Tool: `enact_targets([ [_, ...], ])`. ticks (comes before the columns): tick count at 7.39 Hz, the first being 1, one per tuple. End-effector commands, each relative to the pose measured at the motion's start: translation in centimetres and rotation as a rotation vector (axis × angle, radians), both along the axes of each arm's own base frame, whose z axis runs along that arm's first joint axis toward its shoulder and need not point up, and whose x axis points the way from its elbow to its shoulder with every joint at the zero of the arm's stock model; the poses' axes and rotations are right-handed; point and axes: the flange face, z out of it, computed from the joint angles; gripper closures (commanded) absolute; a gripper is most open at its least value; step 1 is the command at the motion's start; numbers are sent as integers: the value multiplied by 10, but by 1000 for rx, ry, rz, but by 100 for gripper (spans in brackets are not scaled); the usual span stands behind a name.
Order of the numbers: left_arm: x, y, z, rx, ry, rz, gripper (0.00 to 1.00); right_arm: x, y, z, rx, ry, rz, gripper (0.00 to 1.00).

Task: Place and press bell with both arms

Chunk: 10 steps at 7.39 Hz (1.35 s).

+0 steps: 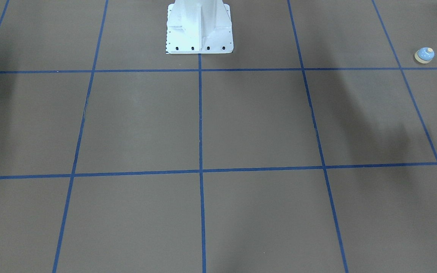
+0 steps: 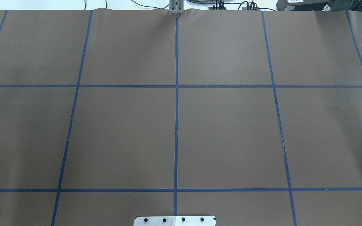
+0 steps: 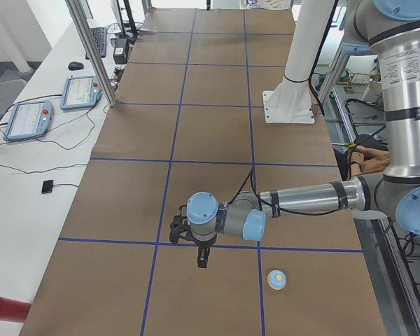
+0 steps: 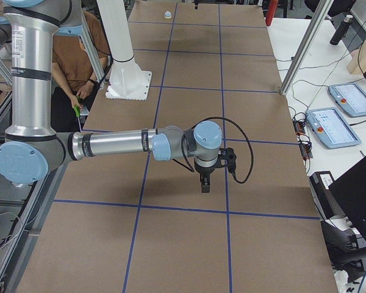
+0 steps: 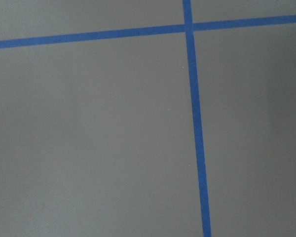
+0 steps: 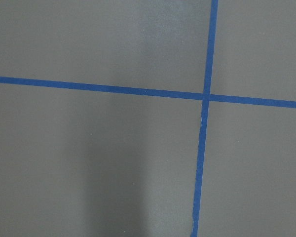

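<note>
Barely started: bell (image 1: 424, 55) untouched on desk (image 1: 241, 125). Cannot tell left hand (image 3: 201, 260), right hand (image 4: 204, 185) open or closed. Placing, pressing ahead.

Your scene, counted: one tabletop (image 2: 231, 141), one bell (image 3: 277, 279), one white pedestal (image 1: 199, 28) and two arms, the left arm (image 3: 304, 199) and the right arm (image 4: 110, 145). Beside them are two screen pendants, the near pendant (image 3: 29, 119) and the far pendant (image 3: 80, 92).
</note>
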Motion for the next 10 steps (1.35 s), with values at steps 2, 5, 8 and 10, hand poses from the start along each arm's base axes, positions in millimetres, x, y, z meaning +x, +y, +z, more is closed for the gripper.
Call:
enact_targets([
  [2, 33, 17, 32, -154, 17, 84, 0, -2, 0, -3, 2, -23, -7, 0],
  [5, 32, 67, 67, -294, 20, 111, 0, -6, 5, 0, 31, -52, -11, 0],
  [8, 28, 124, 91, -303, 12, 160, 0, -8, 7, 6, 13, -75, -14, 0],
  [10, 30, 155, 105, -283, 4, 210, 0, -10, 7, 6, 14, -83, -19, 0],
])
